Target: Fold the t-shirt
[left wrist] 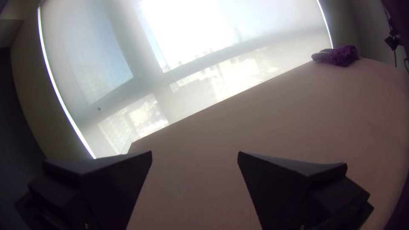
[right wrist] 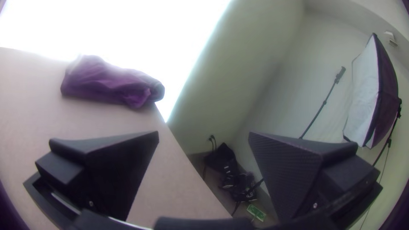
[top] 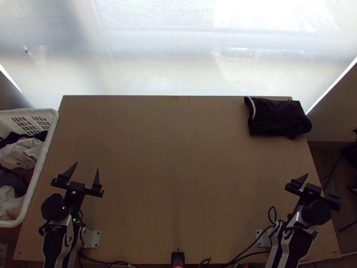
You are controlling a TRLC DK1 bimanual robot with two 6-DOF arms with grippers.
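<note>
A dark cloth (top: 277,118) with a white stripe lies in a compact folded bundle at the table's far right corner, its right end over the side edge. In the right wrist view the cloth (right wrist: 106,83) looks purple, some way beyond the fingers; the left wrist view has the bundle (left wrist: 338,56) far off. My left gripper (top: 86,173) stands open near the table's left side, and so does that gripper (left wrist: 195,155) in its wrist view. Open too, my right gripper (top: 319,184) is at the near right edge, well short of the cloth; its wrist view has the gripper (right wrist: 203,135) holding nothing.
A white basket (top: 51,134) full of mixed clothes stands against the table's left side. Bare wood (top: 178,156) stretches between the two arms. Behind the far edge is a bright window blind (top: 169,53). Cables run along the near edge; a softbox (right wrist: 366,93) stands beyond the right side.
</note>
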